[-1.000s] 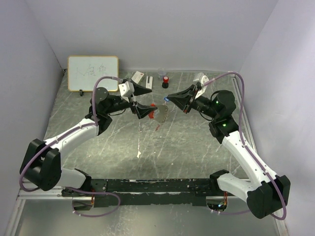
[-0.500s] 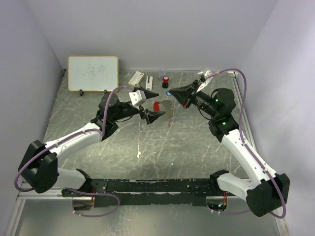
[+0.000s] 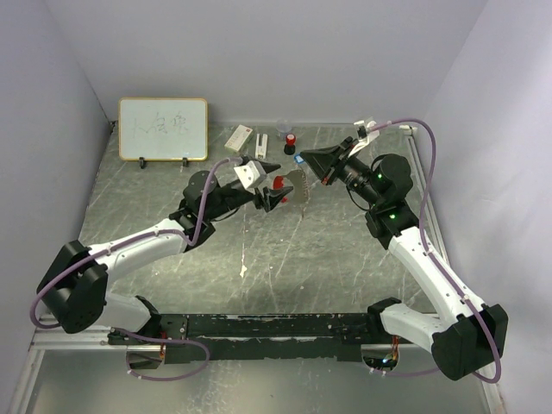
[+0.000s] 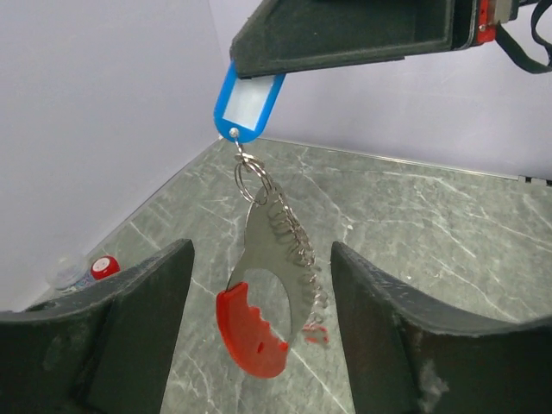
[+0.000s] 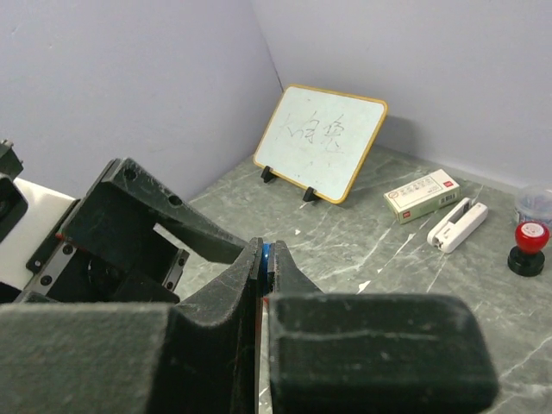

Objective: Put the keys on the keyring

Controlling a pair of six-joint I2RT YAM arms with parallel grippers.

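- Our left gripper [image 3: 274, 183] has its fingers spread apart, one on each side of the keyring.
- The keyring [image 4: 274, 259] hangs in mid-air above the table, its long axis near vertical and its red end pointing down.
- Our right gripper [image 3: 301, 158] is clamped on the blue key [image 4: 248, 99], from which the keyring hangs.

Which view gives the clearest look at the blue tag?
Left wrist: the blue tag sits large in the upper frame, its pale window and the small ring under it plain to see, pinched by the right gripper. Top external shows only a blue speck at the gripper's tip; right wrist shows a thin blue sliver between its closed jaws.
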